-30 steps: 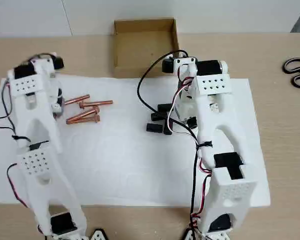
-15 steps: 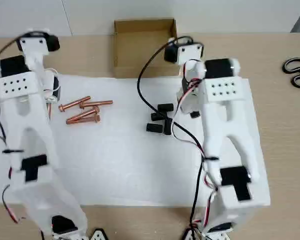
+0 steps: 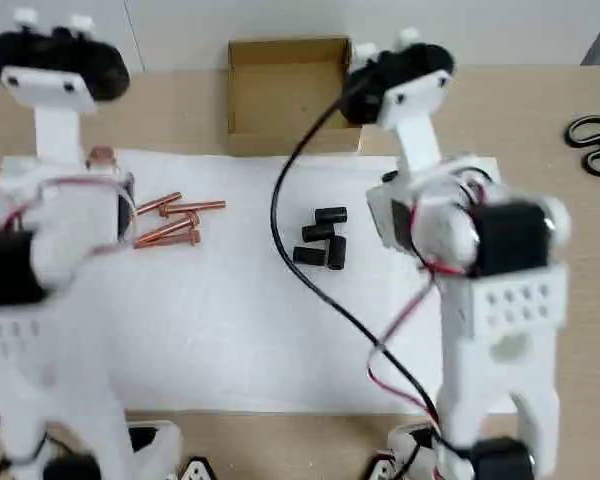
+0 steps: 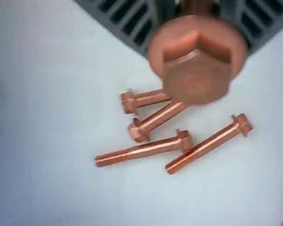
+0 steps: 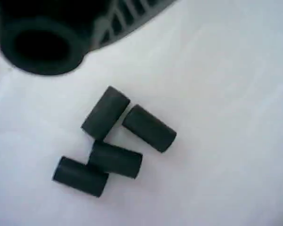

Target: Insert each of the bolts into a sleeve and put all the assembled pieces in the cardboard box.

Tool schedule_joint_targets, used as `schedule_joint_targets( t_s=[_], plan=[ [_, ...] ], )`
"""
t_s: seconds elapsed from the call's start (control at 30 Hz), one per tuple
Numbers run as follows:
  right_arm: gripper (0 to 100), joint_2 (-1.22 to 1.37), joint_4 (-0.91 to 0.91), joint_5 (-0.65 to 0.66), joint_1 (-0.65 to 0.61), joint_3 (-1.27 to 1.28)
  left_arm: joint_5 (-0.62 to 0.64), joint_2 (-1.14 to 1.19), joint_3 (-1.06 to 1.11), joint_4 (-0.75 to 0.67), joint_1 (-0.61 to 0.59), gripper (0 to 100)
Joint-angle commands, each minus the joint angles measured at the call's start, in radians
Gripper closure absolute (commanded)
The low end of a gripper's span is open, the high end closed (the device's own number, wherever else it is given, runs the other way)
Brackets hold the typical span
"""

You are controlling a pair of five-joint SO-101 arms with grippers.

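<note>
The wooden bench (image 3: 560, 230) fills the high view, with a pale wall along the top edge. A white sheet (image 3: 230, 330) covers its middle. The left arm (image 3: 50, 260) stands at the left of the frame and the right arm (image 3: 480, 270) at the right. The open cardboard box (image 3: 280, 100) sits at upper centre, just beyond the sheet, and scissors (image 3: 595, 142) lie at the far right edge. Four loose bolts (image 3: 175, 220) lie left of centre, their long axes roughly left to right. Four loose sleeves (image 3: 320, 238) cluster near the middle, three lying left to right and one top to bottom. The left wrist view adds that two of the bolts run lower left to upper right, heads at the upper right. The other two are partly hidden behind the held bolt (image 4: 196, 61). The left gripper (image 4: 194, 12) is clamped on that bolt, whose hexagonal head faces the camera with its axis along the line of sight. In the right wrist view, the right gripper (image 5: 52, 19) is closed around the held sleeve (image 5: 40, 47), whose open bore faces the camera above the four touching sleeves.
</note>
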Motion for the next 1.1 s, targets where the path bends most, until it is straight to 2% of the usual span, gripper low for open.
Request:
schedule_joint_targets(
  t_s=[0.0, 0.1, 0.27, 0.5, 0.6, 0.73, 0.9, 1.07],
  plan=[
    [99.5, -0.137, -0.002, -0.003, -0.008, 0.028, 0.011, -0.147, 0.082, -0.077, 0.026, 99],
    [99.5, -0.211, -0.002, -0.011, -0.008, 0.087, 0.038, -0.236, 0.208, -0.170, 0.026, 99],
    [99.5, -0.323, -0.045, -0.058, -0.010, 0.187, 0.204, -0.373, 0.440, -0.345, 0.026, 99],
    [99.5, -0.532, -0.272, -0.264, -0.027, 0.423, 0.313, -0.531, 0.694, -0.591, 0.026, 99],
    [99.5, -0.624, -0.357, -0.282, -0.061, 0.549, 0.315, -0.566, 0.809, -0.695, 0.031, 99],
    [99.5, -0.679, -0.541, -0.281, -0.090, 0.798, 0.315, -0.609, 0.928, -0.813, 0.115, 99],
    [99.5, -0.717, -0.829, -0.284, -0.091, 1.074, 0.316, -0.621, 0.961, -0.907, 0.269, 99],
    [99.5, -0.792, -0.993, -0.287, -0.180, 1.270, 0.381, -0.606, 0.960, -1.014, 0.318, 99]
  ],
)
